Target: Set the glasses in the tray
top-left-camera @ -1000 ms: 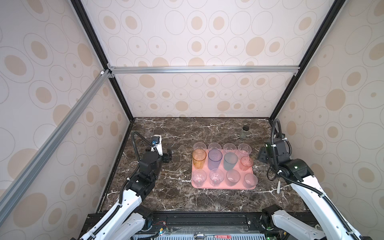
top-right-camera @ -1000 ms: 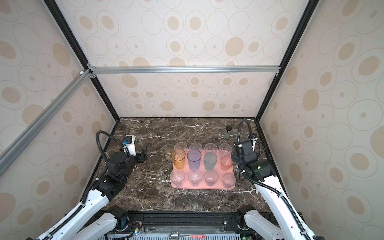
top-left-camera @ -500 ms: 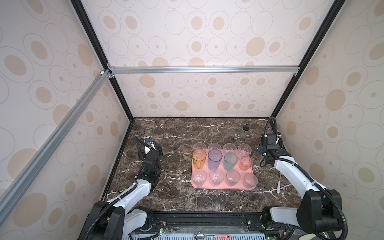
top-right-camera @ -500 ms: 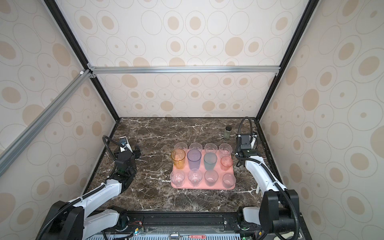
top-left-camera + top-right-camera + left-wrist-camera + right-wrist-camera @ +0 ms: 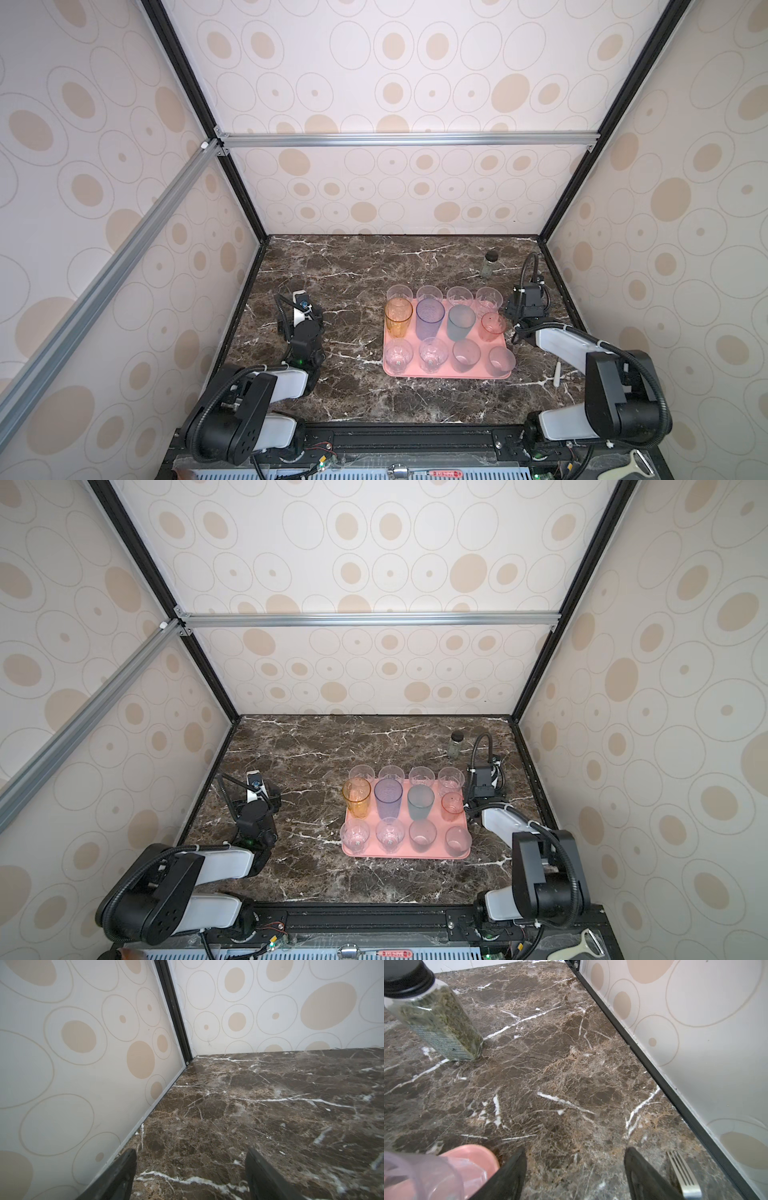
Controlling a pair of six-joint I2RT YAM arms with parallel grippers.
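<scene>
The salmon-pink tray (image 5: 446, 376) (image 5: 405, 856) lies right of the table's centre. The glasses stand upright on it in three rows. Clear ones (image 5: 429, 293) line its far edge. Amber (image 5: 398, 318), blue-purple (image 5: 429, 319), teal (image 5: 460, 323) and small pink (image 5: 493, 327) fill the middle. Clear faceted (image 5: 398, 356) and frosted ones (image 5: 501, 360) stand in front. My left gripper (image 5: 309, 311) (image 5: 190, 1151) hovers open and empty over bare marble near the left wall. My right gripper (image 5: 524, 291) (image 5: 575, 1150) is open and empty just right of the tray's far corner (image 5: 473, 1157).
A small clear jar (image 5: 490, 264) (image 5: 436, 1020) with a black lid stands behind the tray, ahead of my right gripper. A metal fork (image 5: 683, 1174) lies beside that gripper's outer finger, close to the right wall. The fork's white handle (image 5: 557, 374) lies right of the tray.
Both arms have folded, with their elbows now high near the table's front edge. Both grippers have sunk close to the tabletop. The glasses and tray have not moved.
</scene>
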